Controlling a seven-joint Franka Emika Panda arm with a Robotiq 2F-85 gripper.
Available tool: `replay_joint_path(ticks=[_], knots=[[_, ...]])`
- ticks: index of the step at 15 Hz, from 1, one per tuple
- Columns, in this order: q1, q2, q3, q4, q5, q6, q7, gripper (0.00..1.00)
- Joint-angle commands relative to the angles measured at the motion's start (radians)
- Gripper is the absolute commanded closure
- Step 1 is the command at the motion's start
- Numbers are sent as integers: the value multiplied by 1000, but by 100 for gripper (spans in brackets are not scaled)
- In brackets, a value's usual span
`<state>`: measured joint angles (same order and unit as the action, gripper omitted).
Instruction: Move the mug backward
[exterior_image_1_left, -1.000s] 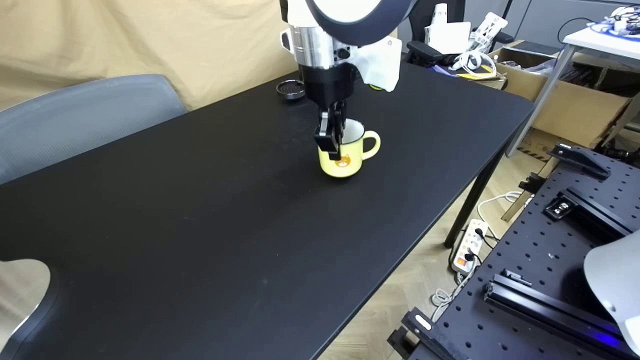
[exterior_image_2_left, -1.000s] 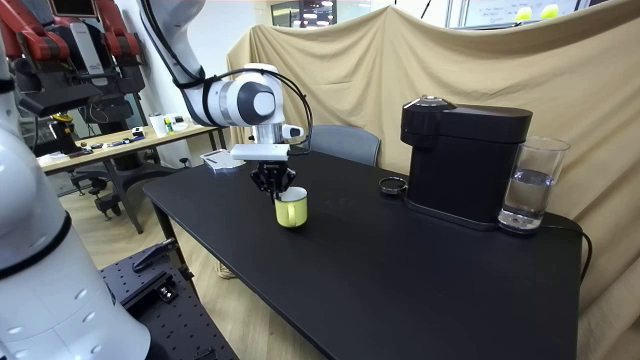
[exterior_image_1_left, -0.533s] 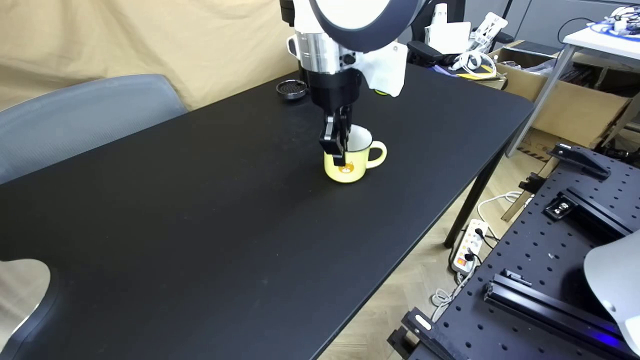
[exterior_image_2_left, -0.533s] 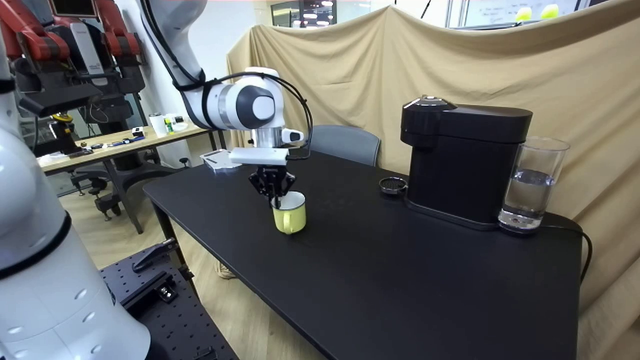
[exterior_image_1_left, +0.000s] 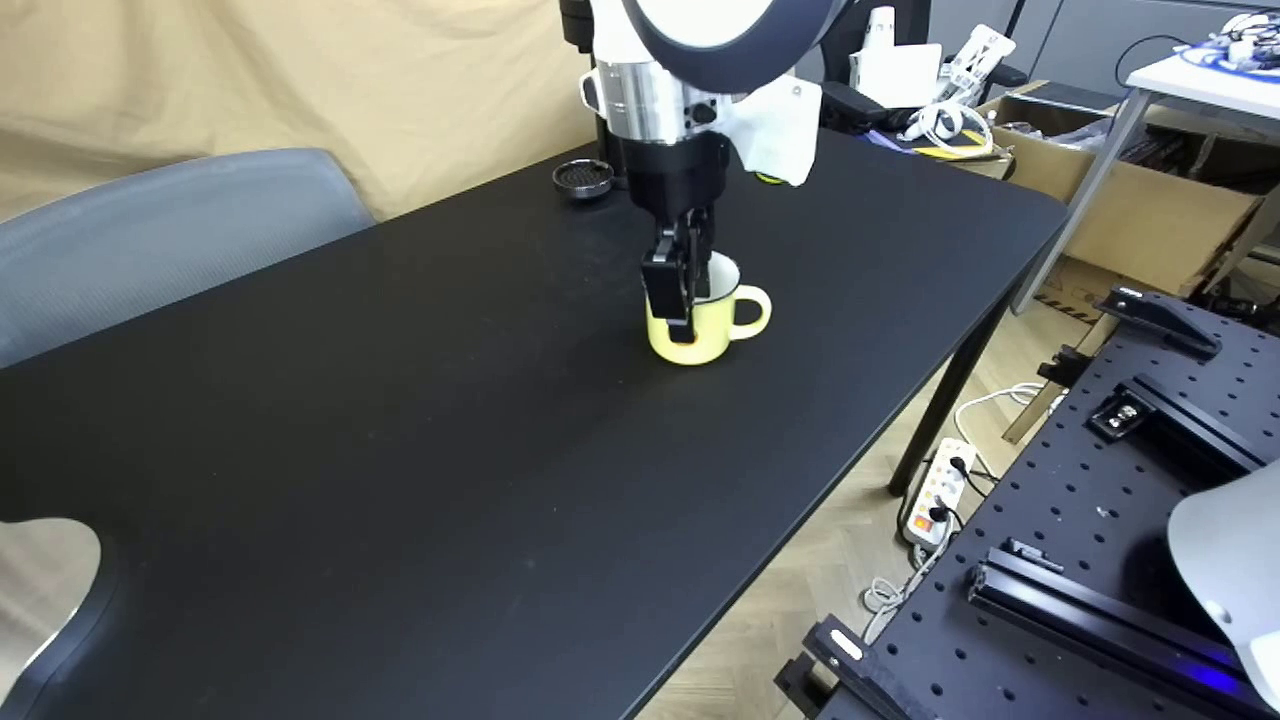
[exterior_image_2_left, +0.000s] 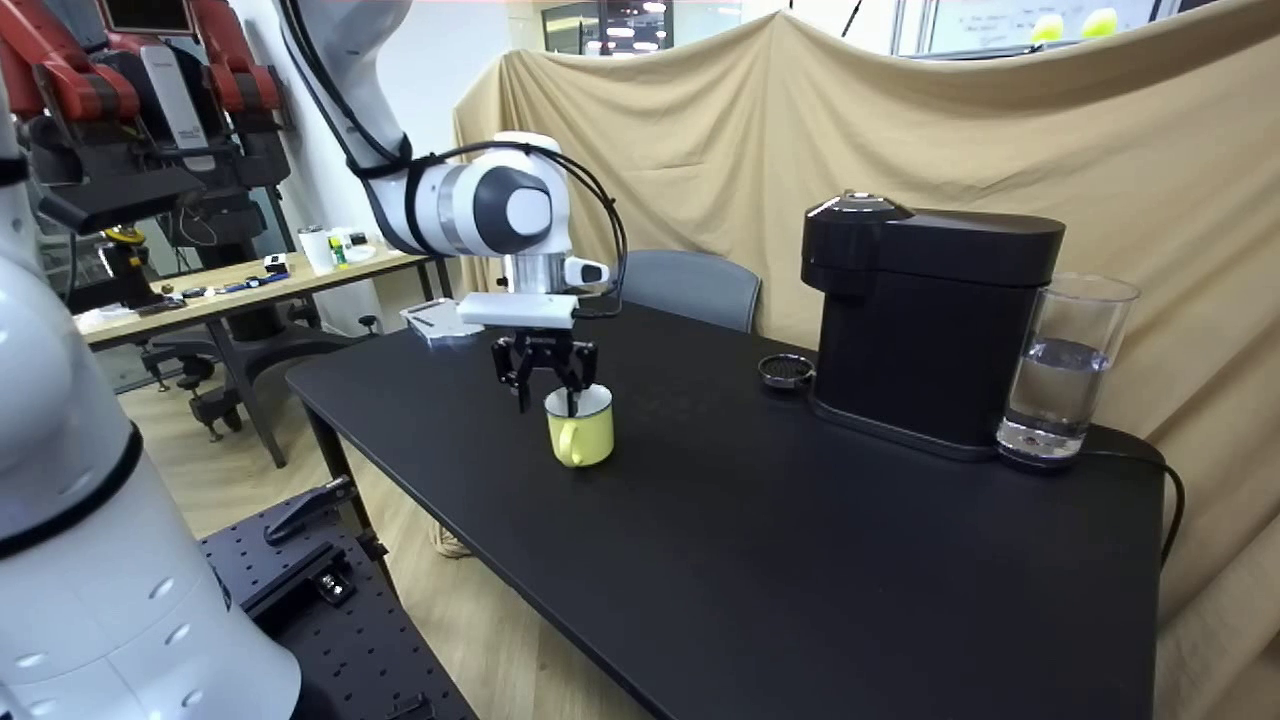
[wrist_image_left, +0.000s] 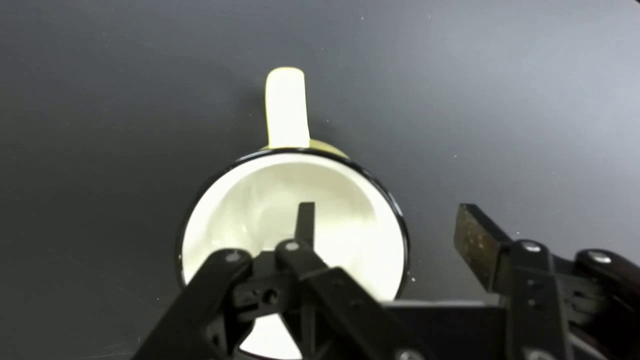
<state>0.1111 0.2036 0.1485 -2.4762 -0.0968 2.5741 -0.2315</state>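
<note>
"So where's the mug (exterior_image_2_left: 597, 437), then?"

"Upright on the black table (exterior_image_2_left: 800, 560), right below the gripper (exterior_image_2_left: 548, 409). In the wrist view its handle (wrist_image_left: 286, 110) points to twelve o'clock."

"And the jaws?"

"Spread apart — one finger (wrist_image_left: 306, 220) dips into the mug's mouth, the other finger (wrist_image_left: 477, 242) hangs outside the rim, toward three o'clock in that same view. The mug's wall lies between them; whether either one touches it, I can't tell."

"What else is around?"

"Black coffee machine (exterior_image_2_left: 930, 340), well apart from the mug, between two and three o'clock in an exterior view. A small dark round piece (exterior_image_2_left: 786, 371) lies just beside it toward nine — and a clear vessel (exterior_image_2_left: 1062, 390) with water stands toward its three. A grey chair (exterior_image_2_left: 690, 288) shows beyond the table's far edge, about one o'clock from the mug."
</note>
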Motion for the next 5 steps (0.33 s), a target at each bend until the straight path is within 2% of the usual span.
replay_joint_path(ticks=[1, 5], knots=[[-6, -81, 13, -6, 43, -115, -17, 1], [-8, -143, 1, 8, 86, -219, -25, 0]])
